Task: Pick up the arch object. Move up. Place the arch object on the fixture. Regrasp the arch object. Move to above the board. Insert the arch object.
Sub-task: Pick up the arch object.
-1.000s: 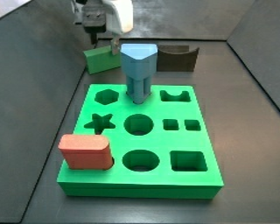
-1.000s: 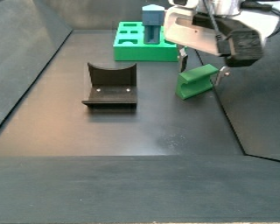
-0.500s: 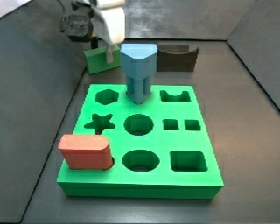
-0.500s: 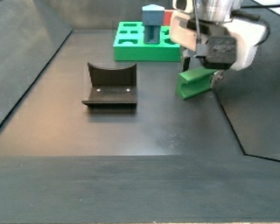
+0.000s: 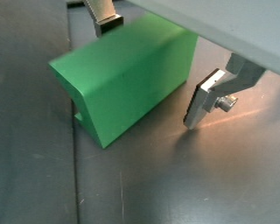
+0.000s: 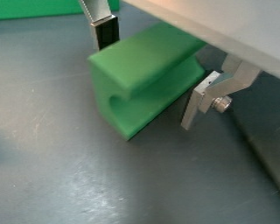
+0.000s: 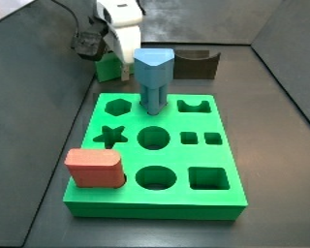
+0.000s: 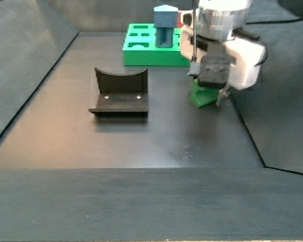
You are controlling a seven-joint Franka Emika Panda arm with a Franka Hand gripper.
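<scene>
The gripper (image 6: 149, 74) is low over the dark floor, its two flat silver fingers (image 6: 198, 103) spread wide on either side of the arch object (image 6: 143, 83) and not pressing it, so it holds nothing. The arch object (image 5: 125, 77) is a matte green block with smooth faces and a rounded notch in one side; it lies on the floor beside the bright green board (image 7: 155, 158). The dark fixture (image 8: 118, 92), with its U-shaped notch, stands well apart.

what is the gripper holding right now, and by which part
Nothing is held yet. The gripper is open, down around the arch object on the floor: its fingers flank the piece's two long side faces, with a visible gap in both wrist views.
</scene>
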